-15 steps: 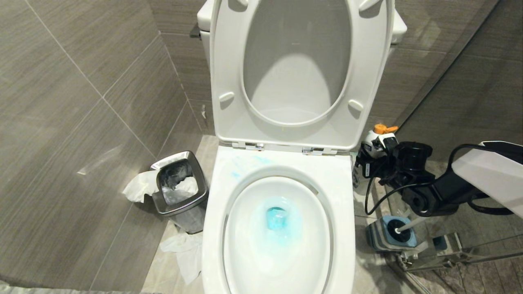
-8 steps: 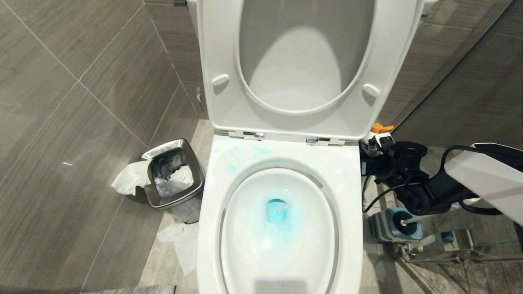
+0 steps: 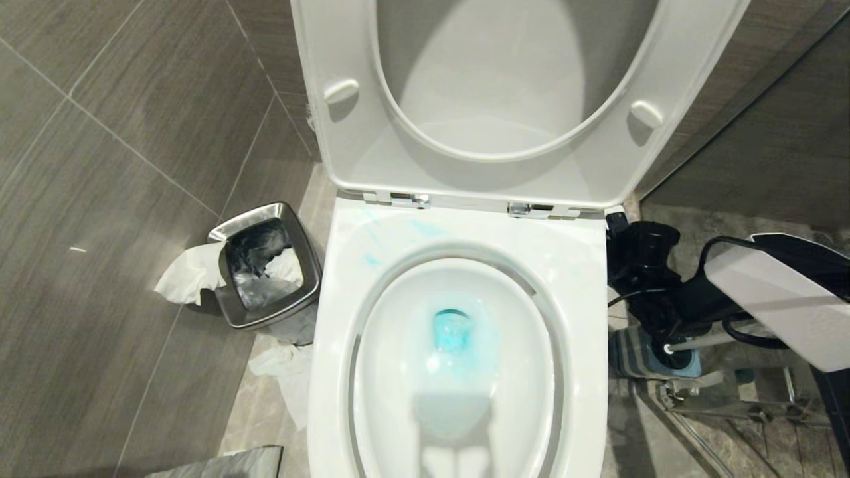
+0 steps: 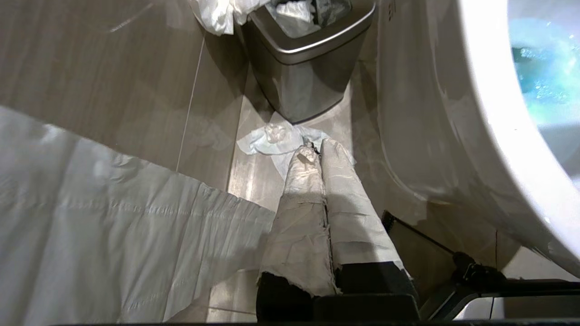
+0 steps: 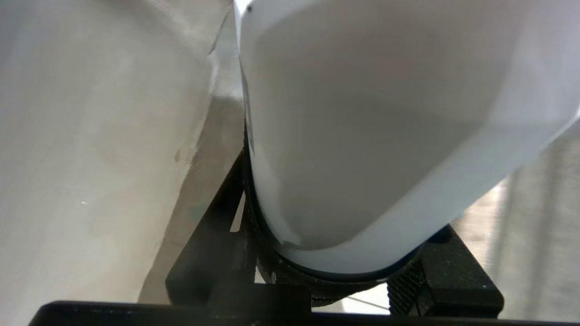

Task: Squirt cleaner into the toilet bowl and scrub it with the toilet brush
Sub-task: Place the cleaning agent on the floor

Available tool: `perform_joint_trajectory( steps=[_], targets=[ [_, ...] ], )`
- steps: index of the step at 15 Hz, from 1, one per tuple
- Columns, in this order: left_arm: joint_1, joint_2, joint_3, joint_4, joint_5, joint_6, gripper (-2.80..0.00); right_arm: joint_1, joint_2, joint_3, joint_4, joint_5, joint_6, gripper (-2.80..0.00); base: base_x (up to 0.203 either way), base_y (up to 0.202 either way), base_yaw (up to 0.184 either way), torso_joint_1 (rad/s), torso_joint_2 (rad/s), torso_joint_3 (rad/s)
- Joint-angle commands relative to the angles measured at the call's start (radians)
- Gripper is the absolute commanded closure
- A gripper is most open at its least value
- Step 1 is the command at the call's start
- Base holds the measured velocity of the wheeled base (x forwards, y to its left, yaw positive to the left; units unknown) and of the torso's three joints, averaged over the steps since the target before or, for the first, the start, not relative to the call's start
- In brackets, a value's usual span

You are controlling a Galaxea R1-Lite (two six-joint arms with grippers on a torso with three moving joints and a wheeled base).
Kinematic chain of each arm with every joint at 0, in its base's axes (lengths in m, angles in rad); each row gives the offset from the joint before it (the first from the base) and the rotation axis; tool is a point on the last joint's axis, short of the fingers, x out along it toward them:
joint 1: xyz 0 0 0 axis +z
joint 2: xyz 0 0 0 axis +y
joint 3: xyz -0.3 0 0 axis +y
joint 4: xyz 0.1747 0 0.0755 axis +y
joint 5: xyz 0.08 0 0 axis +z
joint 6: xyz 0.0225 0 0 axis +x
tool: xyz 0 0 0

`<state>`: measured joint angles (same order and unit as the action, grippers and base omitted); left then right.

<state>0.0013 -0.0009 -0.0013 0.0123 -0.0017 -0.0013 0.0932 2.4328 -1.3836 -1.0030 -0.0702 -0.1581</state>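
waste bin [image 3: 265,265] left of toilet bowl [image 3: 451,372], brush holder [image 3: 654,355] right

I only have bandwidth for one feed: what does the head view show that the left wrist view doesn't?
Only the head view shows the raised seat, the right arm and the toilet brush in its holder. Only the left wrist view shows the left gripper, shut, low over the floor. Both show the toilet bowl with blue water, the steel bin and tissue.
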Motion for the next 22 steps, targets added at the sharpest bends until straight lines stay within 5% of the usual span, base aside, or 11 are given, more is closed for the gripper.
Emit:
perform_joint_trajectory(
  steps=[1,10,22],
  targets=[
    [0.0,0.001,0.0,0.0,0.0,0.0,0.0,0.007,0.035,-0.025,-0.006,0.0,-0.003,0.0,0.0,0.0,0.0,0.002,0.0,-0.197],
    [0.0,0.001,0.001,0.0,0.0,-0.002,0.0,0.007,0.099,-0.172,-0.028,-0.002,-0.038,0.0,0.0,0.0,0.0,0.002,0.0,-0.112],
    [0.0,0.001,0.001,0.0,0.002,0.001,0.0,0.007,0.129,-0.176,-0.149,-0.002,-0.043,0.0,0.0,0.0,0.0,0.0,0.0,0.0]
  ],
)
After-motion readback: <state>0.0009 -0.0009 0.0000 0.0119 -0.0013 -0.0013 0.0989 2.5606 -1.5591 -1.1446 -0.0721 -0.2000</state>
